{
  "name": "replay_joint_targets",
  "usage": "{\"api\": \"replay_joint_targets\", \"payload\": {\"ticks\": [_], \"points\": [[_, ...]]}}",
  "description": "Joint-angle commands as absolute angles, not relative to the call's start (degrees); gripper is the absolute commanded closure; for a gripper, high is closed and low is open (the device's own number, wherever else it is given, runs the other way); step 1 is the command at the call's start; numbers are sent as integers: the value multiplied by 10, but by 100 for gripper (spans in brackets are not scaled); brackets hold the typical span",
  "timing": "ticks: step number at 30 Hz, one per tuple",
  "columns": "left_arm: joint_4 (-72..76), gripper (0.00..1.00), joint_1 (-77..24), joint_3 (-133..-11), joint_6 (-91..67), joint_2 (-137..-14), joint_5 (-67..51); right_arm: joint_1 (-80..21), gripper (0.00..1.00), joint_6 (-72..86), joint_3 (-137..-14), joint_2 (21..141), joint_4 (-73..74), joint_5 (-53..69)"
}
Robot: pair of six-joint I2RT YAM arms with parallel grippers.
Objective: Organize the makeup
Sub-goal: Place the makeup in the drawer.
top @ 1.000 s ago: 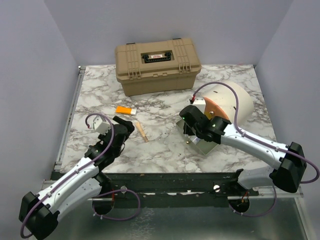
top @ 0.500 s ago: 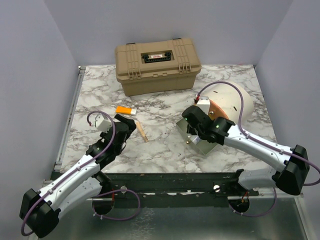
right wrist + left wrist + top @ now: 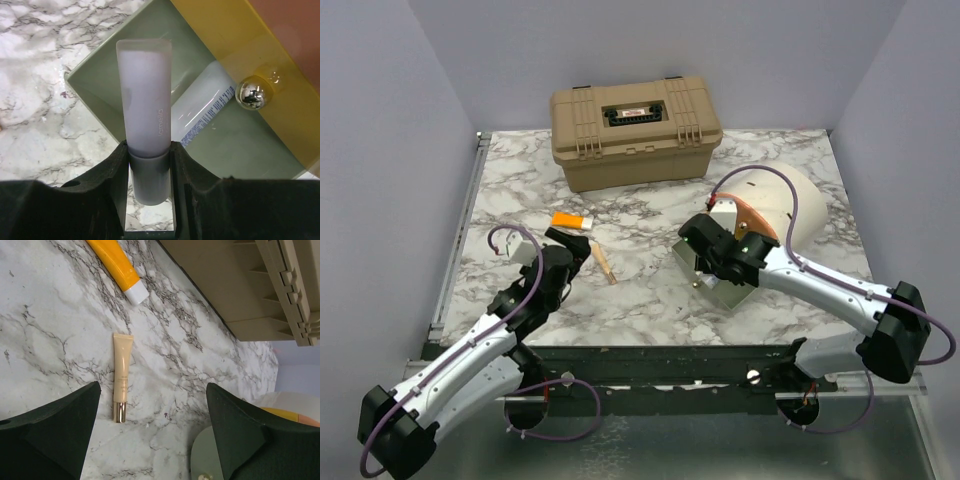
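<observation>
**Makeup sorting: two hands, items noted**

**Item 1. Right hand (image 3: 148, 165).** Clenched on the grey cap of a lilac tube (image 3: 145, 95), one finger on each side. The tube points straight out ahead of the fingers, with its flat crimped end farthest from the hand. It is frosted and pale, with faint lettering along the body. It is held by the cap, probably so the long body can be laid down first.

**Item 2. Green tray (image 3: 100, 75).** Lies under and ahead of the right hand, beside the pouch (image 3: 785, 205). A white tube (image 3: 205, 110) already lies slantwise inside it, to the right of the held tube. A silver ball clasp (image 3: 252, 93) sits on a yellow rim farther right. This looks like the place where the tubes are being gathered.

**Item 3. Left hand (image 3: 152, 405).** Released, fingers spread wide, holding nothing. It hangs over the bench (image 3: 50, 340).

**Item 4. Beige tube (image 3: 121, 370).** Lies loose on the bench between and just ahead of the left fingers, nearer the left one, with its gold cap toward the hand. It is likely the next pick.

**Item 5. Orange tube (image 3: 117, 265).** Farther ahead of the left hand, white cap toward it, lying near the case (image 3: 240, 285). Not yet sorted.
</observation>
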State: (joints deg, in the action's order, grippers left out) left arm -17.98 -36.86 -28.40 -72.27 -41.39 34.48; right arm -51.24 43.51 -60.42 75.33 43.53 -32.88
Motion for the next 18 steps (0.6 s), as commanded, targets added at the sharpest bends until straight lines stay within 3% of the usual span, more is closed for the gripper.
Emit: {"api": "replay_joint_targets", "payload": {"ticks": [1, 18], "points": [[-164, 12, -367, -281, -738, -434, 330, -500, 79, 444, -606, 785, 435, -347], [-163, 12, -367, -283, -710, -434, 324, -452, 74, 407, -627, 853, 405, -288]]}}
